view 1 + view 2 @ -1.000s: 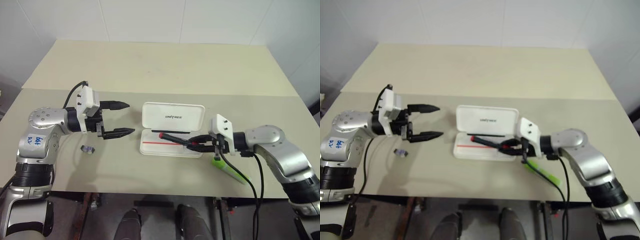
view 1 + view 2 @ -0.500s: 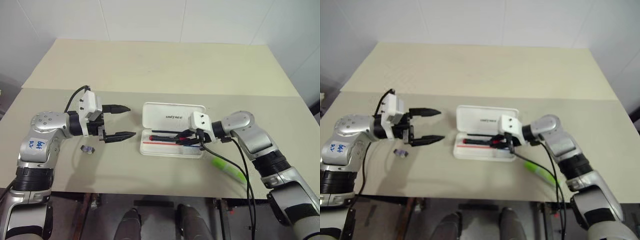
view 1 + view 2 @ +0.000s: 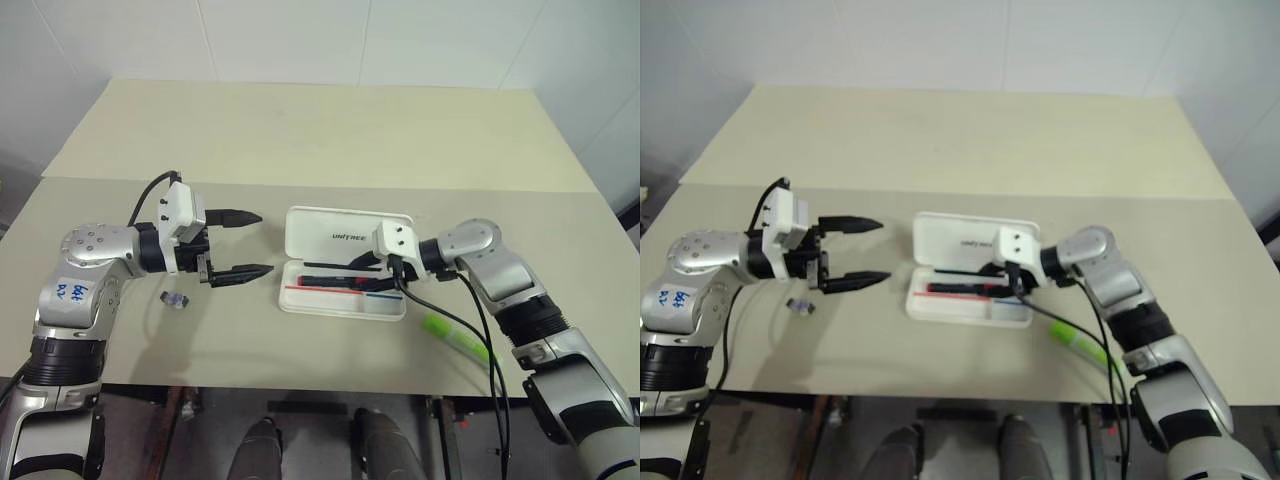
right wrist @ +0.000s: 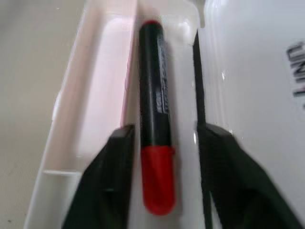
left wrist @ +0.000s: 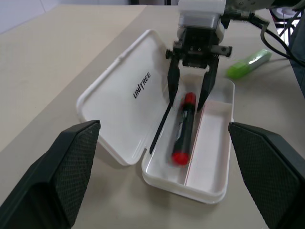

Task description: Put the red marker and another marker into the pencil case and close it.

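The pencil case [image 3: 345,236] lies open mid-table, its lid printed "UNITREE" folded back. The red marker [image 5: 183,129], black-barrelled with red ends, rests lengthwise in the tray beside a thin red-and-blue line. My right gripper [image 5: 189,98] is open over the tray's right end, and its fingers [image 4: 114,181] straddle the marker's red end without pinching it. The other marker [image 3: 455,337], a lime-green highlighter, lies on the table right of the case near the front edge. My left gripper [image 3: 262,241] hovers open and empty just left of the case, pointing at it.
A small grey-purple object [image 3: 177,298] sits on the table below the left gripper. The right arm's black cable [image 3: 480,320] hangs across the green marker. A seam [image 3: 300,185] splits the near table from the far one behind the case.
My right gripper carried the red marker leftward from the case's right edge into the tray, then opened and let it go. The left gripper stayed where it was, open.
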